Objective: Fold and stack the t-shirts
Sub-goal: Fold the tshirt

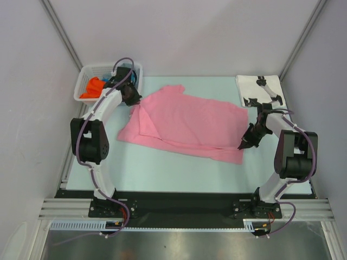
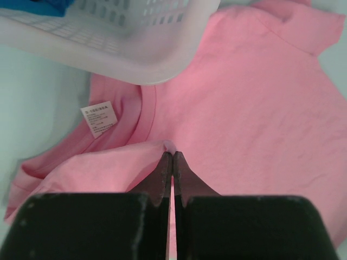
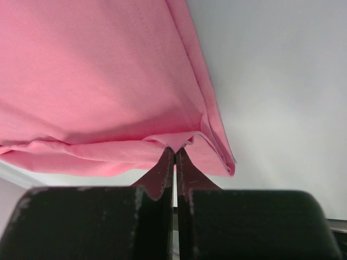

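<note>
The pink t-shirt (image 1: 187, 122) lies spread across the middle of the pale surface (image 1: 162, 168), its left side doubled over in a flap. Only the top view shows it whole. That view also shows a folded white t-shirt (image 1: 255, 86) with black print at the far right corner and an orange t-shirt (image 1: 93, 86) in the white basket (image 1: 87, 73) at far left.

The left wrist view adds the collar and a white label (image 2: 99, 118), its print too small to read. The left fingers (image 2: 168, 165) are pressed together on a ridge of pink cloth beside the collar. The right fingers (image 3: 169, 160) are likewise closed, pinching the layered edge near the right corner. The left arm hides part of the basket's contents from above.
</note>
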You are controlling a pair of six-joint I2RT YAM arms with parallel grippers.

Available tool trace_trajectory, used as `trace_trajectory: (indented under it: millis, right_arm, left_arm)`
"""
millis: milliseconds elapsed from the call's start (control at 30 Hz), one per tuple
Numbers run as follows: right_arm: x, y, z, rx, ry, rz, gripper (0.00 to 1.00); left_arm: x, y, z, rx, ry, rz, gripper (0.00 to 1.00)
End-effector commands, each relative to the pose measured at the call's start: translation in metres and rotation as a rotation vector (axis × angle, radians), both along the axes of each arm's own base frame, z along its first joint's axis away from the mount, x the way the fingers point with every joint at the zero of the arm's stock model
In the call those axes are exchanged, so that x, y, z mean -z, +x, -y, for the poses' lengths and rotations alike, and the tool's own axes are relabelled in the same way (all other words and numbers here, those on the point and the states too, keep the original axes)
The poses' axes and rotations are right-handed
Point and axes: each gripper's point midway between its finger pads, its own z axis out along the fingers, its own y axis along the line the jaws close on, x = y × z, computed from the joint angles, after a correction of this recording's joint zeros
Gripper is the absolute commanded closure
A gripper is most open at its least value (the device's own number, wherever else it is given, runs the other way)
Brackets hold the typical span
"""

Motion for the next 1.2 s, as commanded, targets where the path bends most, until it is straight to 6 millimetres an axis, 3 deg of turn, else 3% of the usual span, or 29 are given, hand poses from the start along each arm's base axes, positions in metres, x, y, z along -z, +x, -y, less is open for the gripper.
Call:
trace_trajectory:
  millis: [0, 300, 667, 1000, 1167]
  right_arm:
    - [-0.015, 0.011, 0.009, 0.034, -0.016, 0.059, 1.0]
    - [-0.01, 0.018, 0.006, 0.029, 0.015, 0.058, 1.0]
    - [-0.028, 0.02, 0.005, 0.054, 0.032, 0.131, 1.0]
    - [-0.012, 0.031, 0.001, 0.08, 0.076, 0.099, 1.0]
    - [-0.007, 0.034, 0.005, 0.095, 0.082, 0.083, 1.0]
  left_arm:
    - [-0.052, -0.005, -0.026, -0.061, 0.055, 0.123, 1.0]
    - [-0.092, -0.007, -0.047, -0.117, 0.1, 0.225, 1.0]
    - [-0.07, -0.001, -0.045, -0.102, 0.104, 0.17, 1.0]
    - [-0.037, 0.011, -0.031, -0.044, 0.068, 0.092, 1.0]
    - [-0.032, 0.014, -0.03, -0.043, 0.072, 0.084, 0.99]
